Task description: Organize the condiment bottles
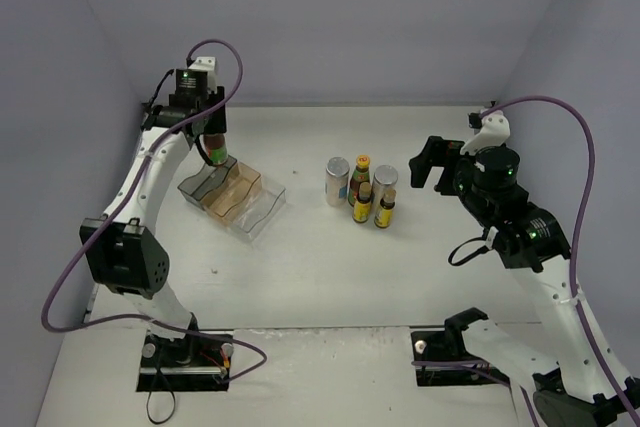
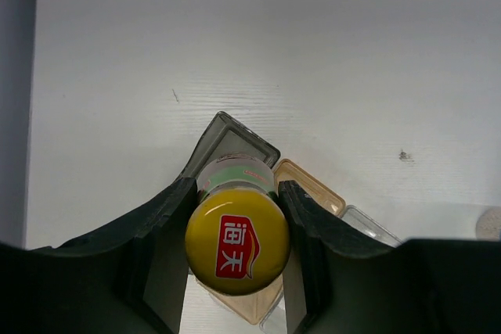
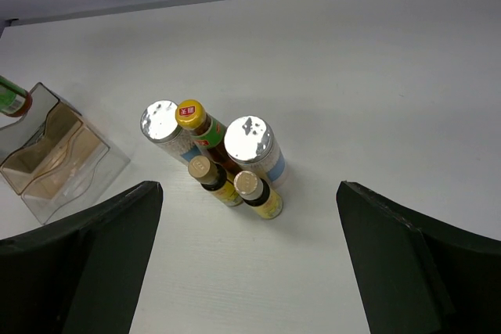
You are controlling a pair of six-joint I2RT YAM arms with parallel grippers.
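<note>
Condiment bottles [image 1: 362, 195]: five bunched upright, shiny round silver lids [image 3: 249, 140] among them | clear stepped plastic rack [image 1: 232, 197] well left of bunch | right gripper [image 1: 424, 165] spread wide, empty, near bunch | left gripper [image 2: 237, 193] clamped on sixth bottle [image 2: 235, 181], dark glass, glossy yellow cap [image 2: 237, 244], over rack's far corner

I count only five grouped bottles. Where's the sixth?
Top view, left: the left pincer holds the sauce bottle at the far end of the clear rack.

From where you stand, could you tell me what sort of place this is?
Probably a robot test cell, not a kitchen: walls box in a white table, two arms are bolted at its near edge, with condiment bottles and a clear rack as props.
</note>
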